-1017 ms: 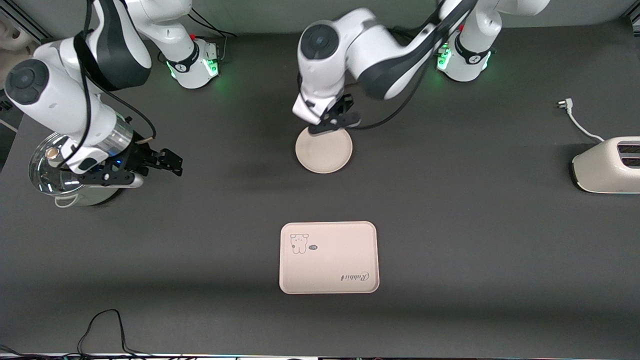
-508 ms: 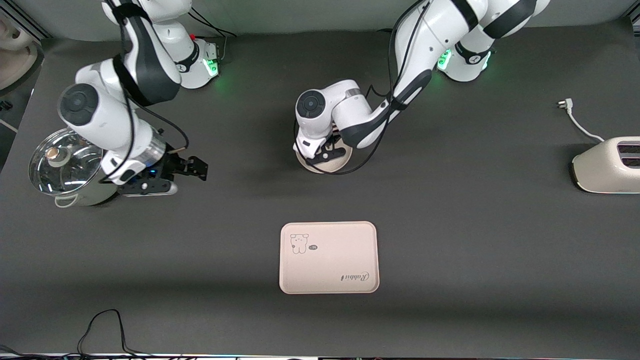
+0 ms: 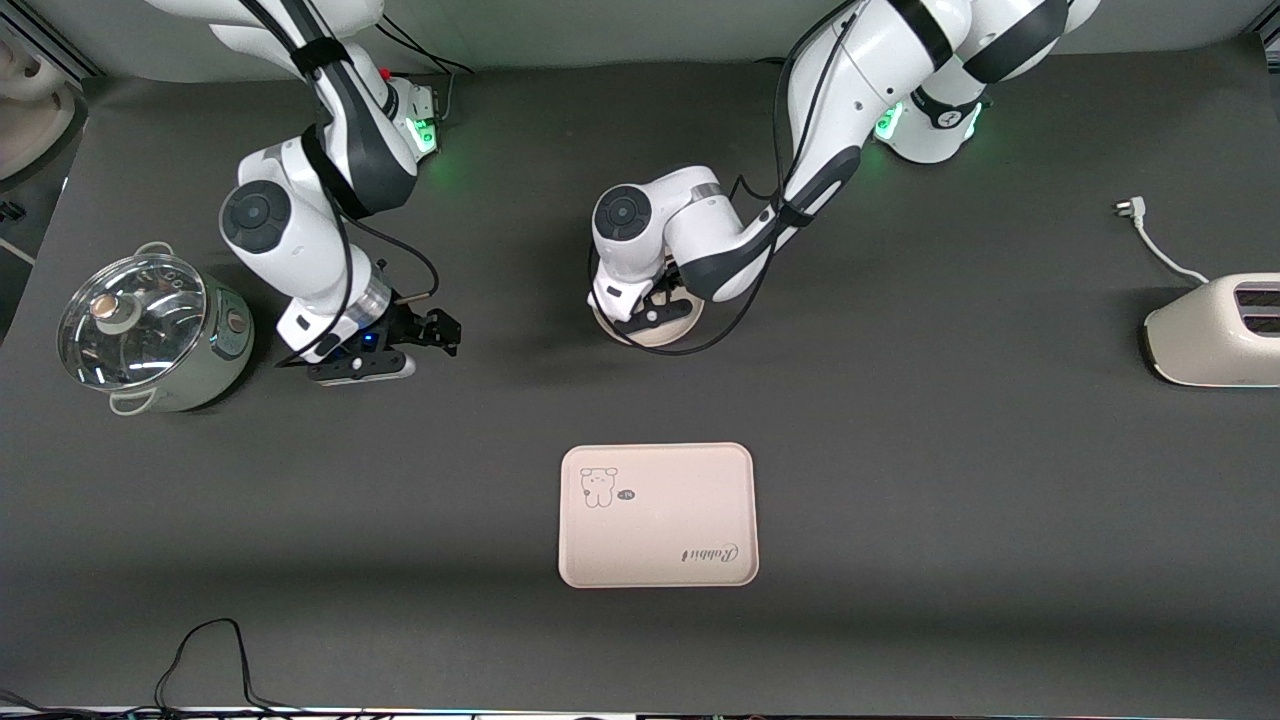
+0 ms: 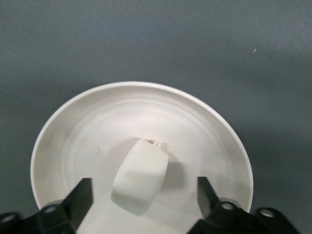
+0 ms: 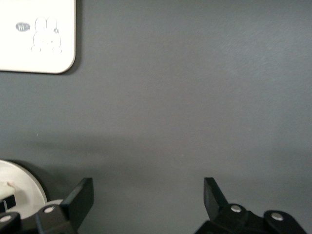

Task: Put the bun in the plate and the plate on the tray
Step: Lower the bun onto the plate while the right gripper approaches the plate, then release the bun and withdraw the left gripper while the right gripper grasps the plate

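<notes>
Dark table (image 3: 900, 480) carries plate (image 3: 680, 328), tray (image 3: 657, 515), pot (image 3: 150, 335), toaster (image 3: 1215, 330).

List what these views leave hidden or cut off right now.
- Front view: the bun is hidden; the left arm covers most of the plate.
- Right wrist view: the tray is cut by the frame edge.
- Front view: the toaster runs off the edge.

Bun (image 4: 140, 176) smooth, matt white; plate (image 4: 87, 126) matt, faintly ringed; table (image 3: 950, 480) matt dark.

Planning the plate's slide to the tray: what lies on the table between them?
Nothing: in the front view, only bare dark table separates the plate from the tray.
</notes>
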Controlling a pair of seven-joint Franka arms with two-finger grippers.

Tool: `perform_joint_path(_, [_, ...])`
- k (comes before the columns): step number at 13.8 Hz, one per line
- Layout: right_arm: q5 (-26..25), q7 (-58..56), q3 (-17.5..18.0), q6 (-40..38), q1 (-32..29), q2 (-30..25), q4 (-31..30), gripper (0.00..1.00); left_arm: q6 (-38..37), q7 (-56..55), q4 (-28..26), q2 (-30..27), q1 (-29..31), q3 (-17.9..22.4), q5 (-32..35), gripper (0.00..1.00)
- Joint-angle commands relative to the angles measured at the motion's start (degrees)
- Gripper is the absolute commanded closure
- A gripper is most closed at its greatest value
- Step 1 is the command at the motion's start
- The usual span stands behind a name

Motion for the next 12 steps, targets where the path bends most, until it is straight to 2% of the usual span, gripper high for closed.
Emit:
perform_joint_path(1, [0.9, 5.4, 0.1, 1.5, 3.4, -0.4, -1.3, 0.00, -5.8, -0.6, -0.3, -5.2, 1.1, 0.4, 0.7, 0.00])
perform_joint_path(4, [0.9, 6.7, 0.2, 5.0, 6.3, 0.9, -3.4, 0.00, -11.7, 4.0, -0.3, -11.9, 7.0, 0.1, 0.0, 0.00])
perform_joint_path(6, [0.5, 12.9, 0.2, 9.5, 11.3, 4.2, -4.1, 0.00, -17.2, 15.6, 0.0, -16.8, 11.3, 0.9, -3.4, 0.00])
perform_joint_path(7, [-0.5, 16.2, 0.1, 10.8, 13.1, 5.9, -4.0, 0.00, -20.2, 23.1, 0.0, -19.7, 12.3, 4.1, -5.8, 0.00])
perform_joint_path(10, [-1.9, 19.7, 0.8, 15.3, 15.4, 10.2, -3.9, 0.00, -24.7, 42.6, -0.2, -27.7, 11.3, 19.6, -14.5, 0.00])
perform_joint_path(12, [-1.9, 24.1, 0.9, 18.7, 18.6, 13.2, -3.8, 0.00, -26.5, 52.2, -0.4, -31.1, 11.0, 26.7, -15.2, 0.00])
